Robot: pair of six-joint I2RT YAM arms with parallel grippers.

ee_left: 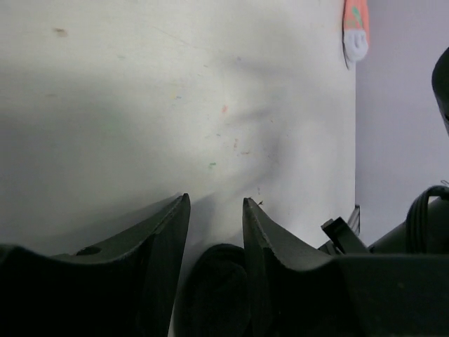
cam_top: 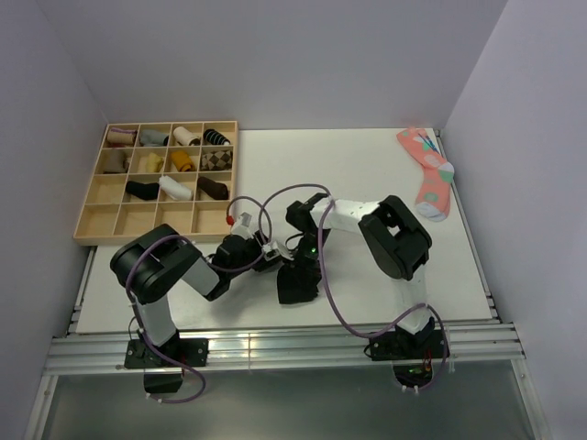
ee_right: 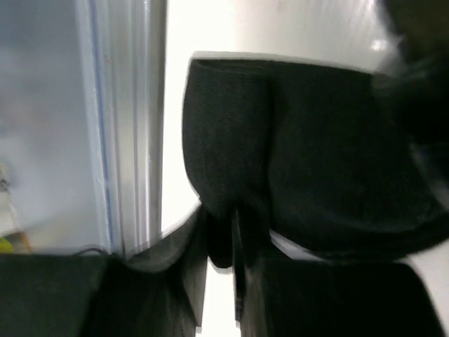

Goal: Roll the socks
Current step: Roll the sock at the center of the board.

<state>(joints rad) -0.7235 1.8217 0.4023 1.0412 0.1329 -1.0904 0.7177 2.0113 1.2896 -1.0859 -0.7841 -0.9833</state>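
Observation:
A black sock (cam_top: 295, 284) lies crumpled near the front middle of the white table (cam_top: 367, 174). My left gripper (cam_top: 275, 257) reaches in from the left. In the left wrist view the gripper (ee_left: 215, 200) has its fingers a little apart, with a bulge of the black sock (ee_left: 214, 288) loose between them. My right gripper (cam_top: 307, 255) comes down from behind. In the right wrist view it (ee_right: 221, 217) is shut on a folded edge of the black sock (ee_right: 316, 154). A pink patterned sock (cam_top: 427, 172) lies flat at the back right.
A wooden divided tray (cam_top: 147, 236) with several rolled socks stands at the back left. The table's front edge and metal rail (ee_right: 126, 140) run close beside the black sock. The toe of the pink sock (ee_left: 355, 28) shows far off in the left wrist view.

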